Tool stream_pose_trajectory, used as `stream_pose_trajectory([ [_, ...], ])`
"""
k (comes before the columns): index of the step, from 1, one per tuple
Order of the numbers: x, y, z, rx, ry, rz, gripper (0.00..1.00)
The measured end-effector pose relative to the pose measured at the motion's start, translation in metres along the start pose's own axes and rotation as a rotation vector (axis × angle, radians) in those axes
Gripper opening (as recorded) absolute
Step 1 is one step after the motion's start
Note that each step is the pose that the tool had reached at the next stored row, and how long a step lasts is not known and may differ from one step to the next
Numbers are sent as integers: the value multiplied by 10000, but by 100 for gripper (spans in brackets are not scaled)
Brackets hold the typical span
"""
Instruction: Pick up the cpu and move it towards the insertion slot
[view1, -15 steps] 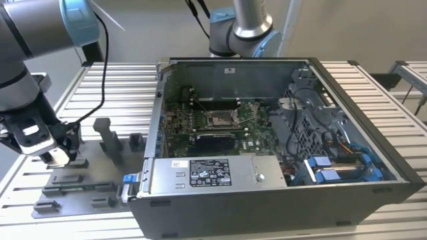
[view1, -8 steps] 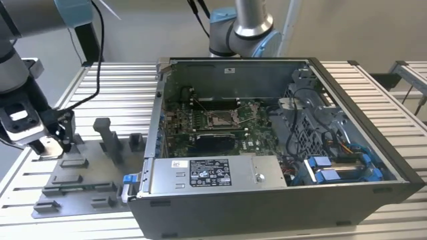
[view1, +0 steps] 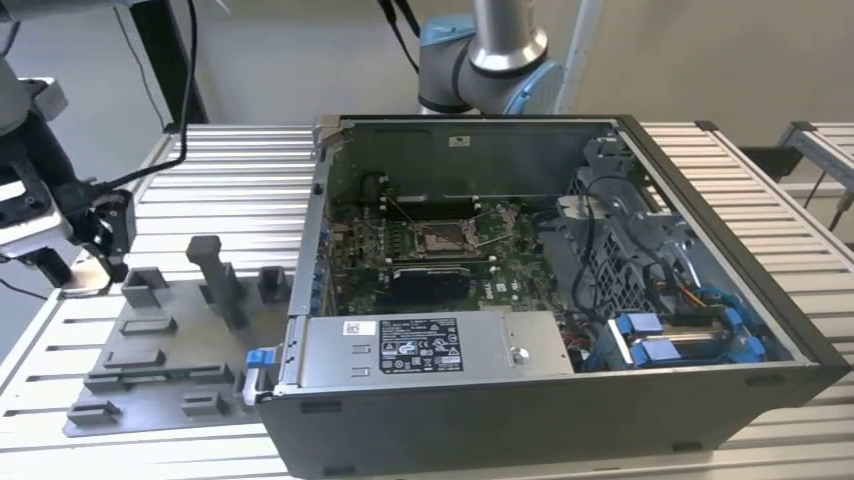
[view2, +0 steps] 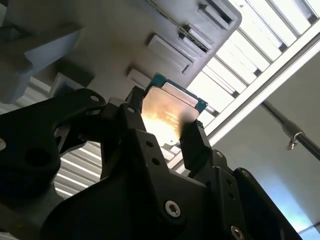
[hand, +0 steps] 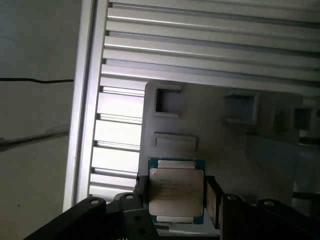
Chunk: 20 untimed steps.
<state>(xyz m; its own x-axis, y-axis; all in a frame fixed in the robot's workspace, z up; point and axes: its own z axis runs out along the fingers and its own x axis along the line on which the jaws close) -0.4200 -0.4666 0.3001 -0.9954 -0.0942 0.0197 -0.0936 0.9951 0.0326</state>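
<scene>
Cpu (hand: 176, 194) clamped by opposite edges between the gripper's (hand: 175, 202) black fingers (view2: 196, 146), held over the edge of the grey fixture plate (hand: 215, 130). Ribbed aluminium table (view1: 747, 180) underneath. Open computer case (view1: 534, 420) well apart, toward the exterior view's right. Insertion slot (view1: 445, 237) sits on the motherboard (view1: 514, 275) inside it.

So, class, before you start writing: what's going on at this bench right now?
A single robot arm is handling the cpu. Both wrist views show the gripper shut on the chip, one finger on each side, with the grey fixture plate behind it. In the exterior view the arm's end is at the view's left, over that plate and beside the open computer case. The insertion slot is on the board inside the case, well apart from the arm's end.
</scene>
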Motion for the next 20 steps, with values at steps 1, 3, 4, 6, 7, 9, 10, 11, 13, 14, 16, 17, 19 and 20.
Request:
stream_pose_trajectory([
  [1,1,1,-45,-1,-1,0,0],
  [3,3,5,-138,-1,-1,0,0],
  [4,4,6,-183,-1,-1,0,0],
  [6,5,9,-273,-1,-1,0,0],
  [7,6,10,-318,-1,-1,0,0],
  [9,8,13,-410,-1,0,0,0],
  [10,9,15,-454,-1,-1,0,0],
  [11,10,16,-499,0,0,0,0],
  [13,12,19,-593,0,-1,0,0],
  [14,13,21,-638,0,0,0,0],
  [16,14,24,-727,0,-1,0,0],
  [17,15,25,-771,-1,-1,0,0],
  [19,16,27,-834,-1,-2,-1,0],
  [20,17,28,-865,0,1,0,0],
])
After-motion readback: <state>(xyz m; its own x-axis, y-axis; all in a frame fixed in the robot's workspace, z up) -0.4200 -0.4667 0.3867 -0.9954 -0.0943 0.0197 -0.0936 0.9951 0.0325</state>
